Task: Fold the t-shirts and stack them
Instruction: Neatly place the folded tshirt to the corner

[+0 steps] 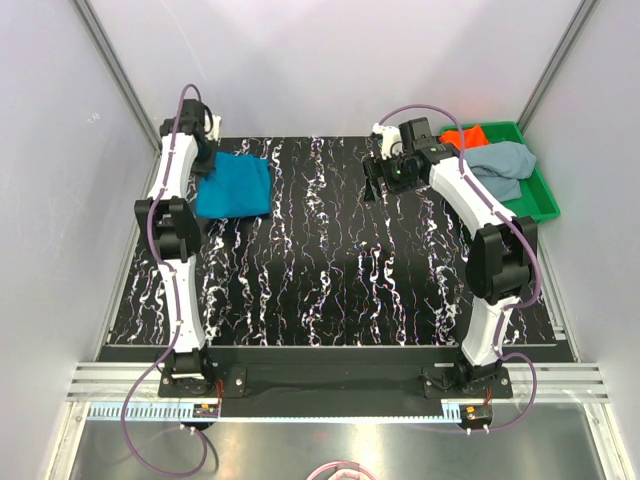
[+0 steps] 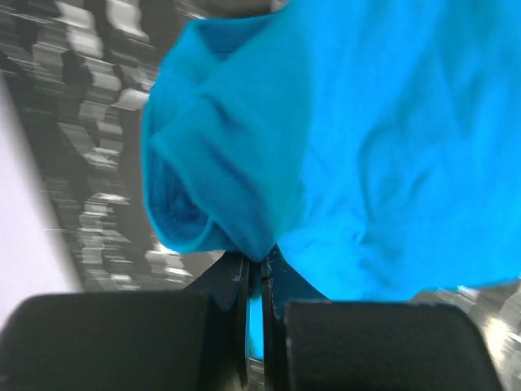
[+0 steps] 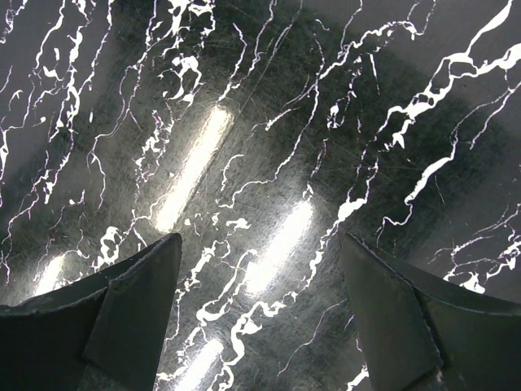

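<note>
Your left gripper (image 2: pixel 257 267) is pinching the teal-blue t-shirt (image 1: pixel 236 187): in the left wrist view its two fingers (image 2: pixel 232 285) stand pressed almost together with a bunched fold of the blue cloth caught between their tips, and the rest of the shirt spreads away from them, creased and rumpled. From above, you see that shirt lying as a roughly square, folded bundle on the far left part of the black marbled table (image 1: pixel 320 270), with the left arm reaching along the table's left side so that the gripper meets the shirt's left edge near its far corner. Your right gripper (image 3: pixel 260 238) is spread wide and holds nothing; between its two dark fingers the right wrist view shows only bare tabletop with bright streaks of reflected light. In the top view that gripper hangs over the far right part of the table, just beside the green tray (image 1: pixel 546 202) and well apart from the teal-blue shirt. Inside the tray you have the other two garments: the orange-red t-shirt (image 1: pixel 466 136) at the far end and the grey-blue t-shirt (image 1: pixel 504 165) in a loose heap nearer you, the two touching.
</note>
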